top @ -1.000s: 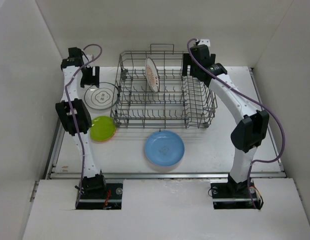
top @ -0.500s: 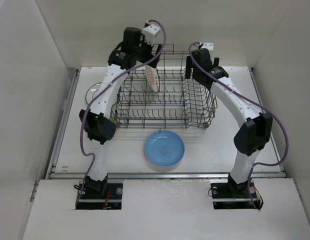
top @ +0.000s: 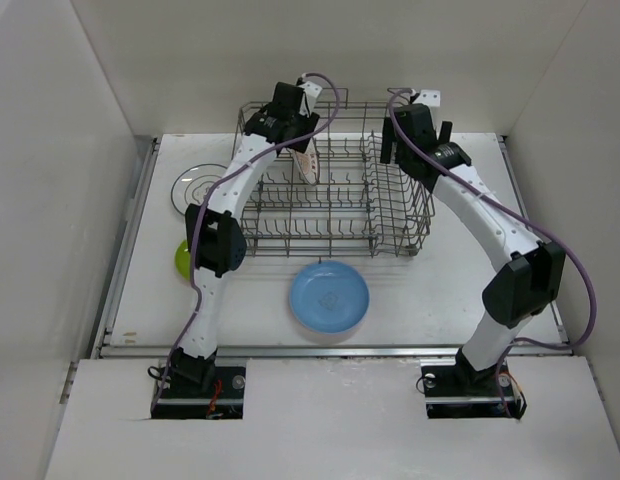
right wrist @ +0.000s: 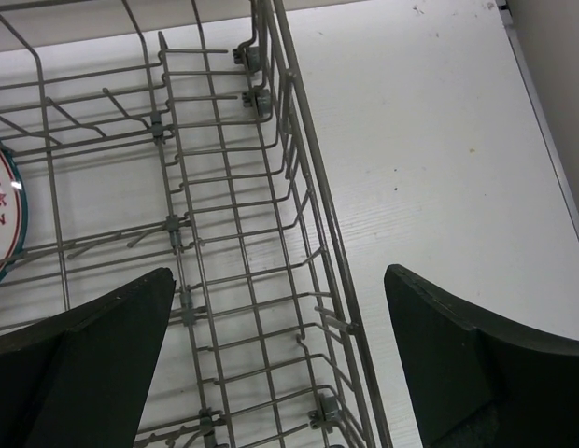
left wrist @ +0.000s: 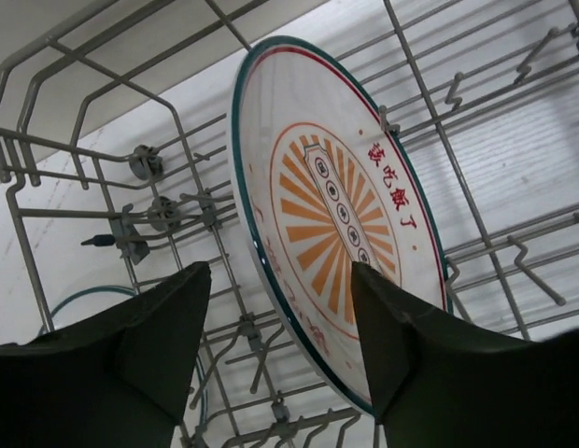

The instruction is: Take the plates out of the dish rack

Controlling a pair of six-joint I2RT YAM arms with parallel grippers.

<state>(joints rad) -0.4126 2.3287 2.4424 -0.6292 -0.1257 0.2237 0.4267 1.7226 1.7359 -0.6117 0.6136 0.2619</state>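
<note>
One white plate [top: 306, 160] with a teal rim and an orange sunburst stands on edge among the tines of the grey wire dish rack [top: 390, 215]. My left gripper [top: 295, 135] hangs over it, open. In the left wrist view the plate [left wrist: 336, 187] fills the middle and its lower rim runs between the two fingers of the left gripper [left wrist: 278, 271], with a gap on the left side. My right gripper [top: 415, 150] is open above the rack's right wall [right wrist: 299, 140] with nothing in the right gripper [right wrist: 278, 273]. That plate's edge [right wrist: 0, 224] shows at the far left.
On the table lie a light blue plate [top: 330, 296] in front of the rack, a lime-green plate [top: 182, 258] half hidden by the left arm, and a white teal-ringed plate [top: 195, 185] to the rack's left. White walls enclose the table.
My left arm swung from the table's left side up over the rack and came down with its fingers on either side of the standing plate. The right gripper moved slightly along the rack's right wall.
</note>
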